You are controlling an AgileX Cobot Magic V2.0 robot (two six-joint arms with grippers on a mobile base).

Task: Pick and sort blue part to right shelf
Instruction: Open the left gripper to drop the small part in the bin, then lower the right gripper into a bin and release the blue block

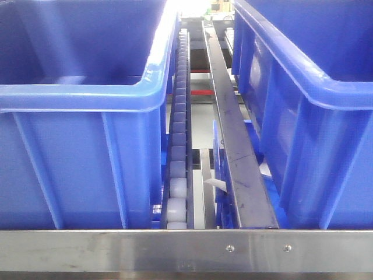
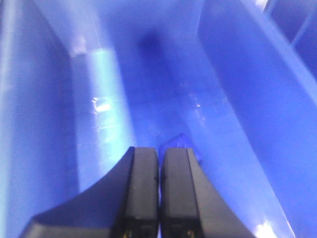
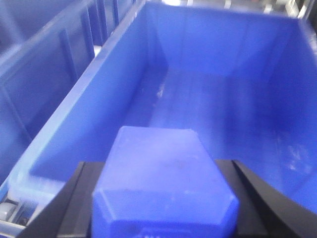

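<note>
Two big blue ribbed plastic bins (image 1: pixel 81 146) sit on the grey steel right shelf (image 1: pixel 175 249), with one pale roller track (image 1: pixel 178 157) between them. One deep-blue plastic block (image 3: pixel 163 186) is clamped between the right gripper (image 3: pixel 163 198) jaws, over the bin's near edge, open bin floor ahead. Left gripper (image 2: pixel 158 171) jaws are pressed together, holding nothing, inside a bin.

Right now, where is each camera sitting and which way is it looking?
Front view: low before the rack's steel front bar, facing two blue bins and the roller track; no robot parts visible.
Left wrist view: behind the closed left gripper, looking down into a blue bin.
Right wrist view: behind the right gripper holding the blue part, above a bin.
All views share blue bins.
</note>
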